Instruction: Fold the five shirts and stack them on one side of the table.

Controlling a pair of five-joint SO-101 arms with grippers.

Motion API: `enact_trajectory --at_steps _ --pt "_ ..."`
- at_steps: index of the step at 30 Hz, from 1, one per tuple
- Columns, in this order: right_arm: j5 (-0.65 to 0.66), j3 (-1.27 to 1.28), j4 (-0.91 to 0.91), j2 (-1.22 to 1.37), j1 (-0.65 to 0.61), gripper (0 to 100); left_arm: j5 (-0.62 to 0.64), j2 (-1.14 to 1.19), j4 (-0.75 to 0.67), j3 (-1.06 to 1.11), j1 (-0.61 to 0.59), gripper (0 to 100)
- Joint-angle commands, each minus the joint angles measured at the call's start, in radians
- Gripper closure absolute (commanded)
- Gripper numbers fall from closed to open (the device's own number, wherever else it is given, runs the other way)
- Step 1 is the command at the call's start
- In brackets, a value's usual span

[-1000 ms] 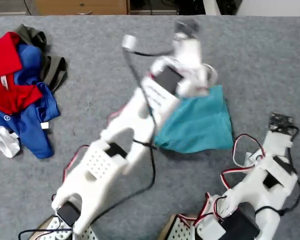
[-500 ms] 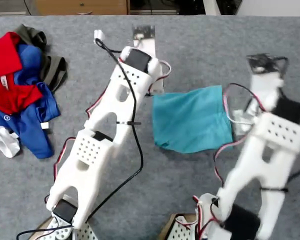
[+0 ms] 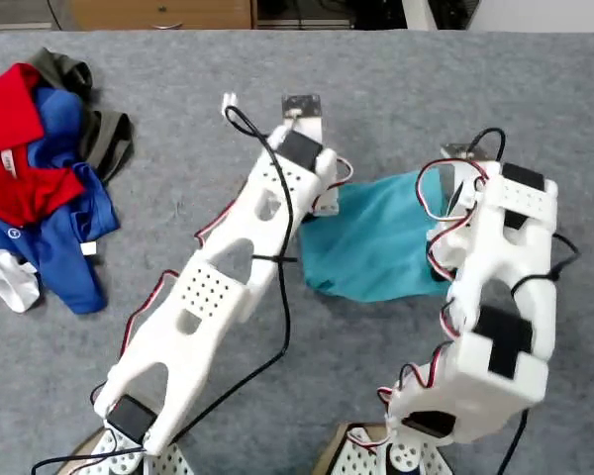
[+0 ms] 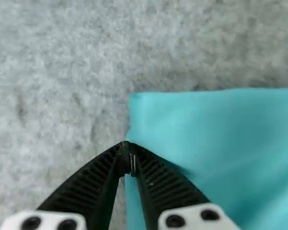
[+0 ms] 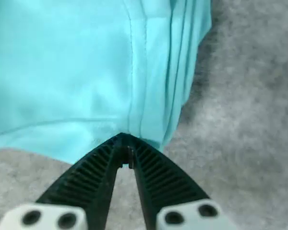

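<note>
High view: both arms have swung in to flank teal shirt [image 3: 376, 247] mid-counter [image 3: 535, 89]; pile [image 3: 40, 168] waits far left | Left wrist view: left end effector [image 4: 127, 160] clenched empty at shirt edge | Right wrist view: right end effector [image 5: 125, 153] clenched empty at hem | fold likely next

The left arm [image 3: 228, 287] and right arm [image 3: 505, 257] hide the teal shirt [image 3: 376, 247] at its side edges; the shirt pile [image 3: 40, 178] runs past the frame edge

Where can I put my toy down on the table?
Bare table lies between the shirt pile and the left arm, and along the far edge beyond the teal shirt. It is crowded around that shirt, between both arms.
</note>
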Motion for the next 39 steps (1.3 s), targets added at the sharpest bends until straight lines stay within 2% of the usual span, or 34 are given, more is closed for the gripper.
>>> enact_trajectory --at_steps 1,4,9,20,25,31,36,39 --pt "-0.005 -0.018 -0.089 0.068 0.084 99.5 0.008 0.047 -0.015 -0.141 -0.012 98" --pt "-0.005 -0.007 -0.14 0.143 0.142 99.5 0.008 0.088 -0.017 -0.204 -0.023 98" --pt "-0.005 -0.016 -0.144 0.168 0.14 99.5 0.009 0.091 -0.031 -0.198 -0.018 98" --pt "0.017 -0.061 0.086 -0.234 0.022 99.5 0.005 -0.156 0.052 -0.192 -0.051 98" --pt "0.017 -0.251 0.132 -0.208 -0.013 99.4 -0.037 -0.243 0.057 -0.15 -0.031 98" --pt "0.061 -0.636 0.259 0.065 -0.035 99.4 -0.049 -0.527 0.057 0.143 0.037 98" --pt "0.11 -1.007 0.362 0.363 -0.054 99.4 -0.049 -0.796 0.048 0.643 0.054 98" --pt "0.12 -1.219 0.419 0.516 -0.081 99.4 -0.049 -0.951 -0.035 0.911 0.055 98"
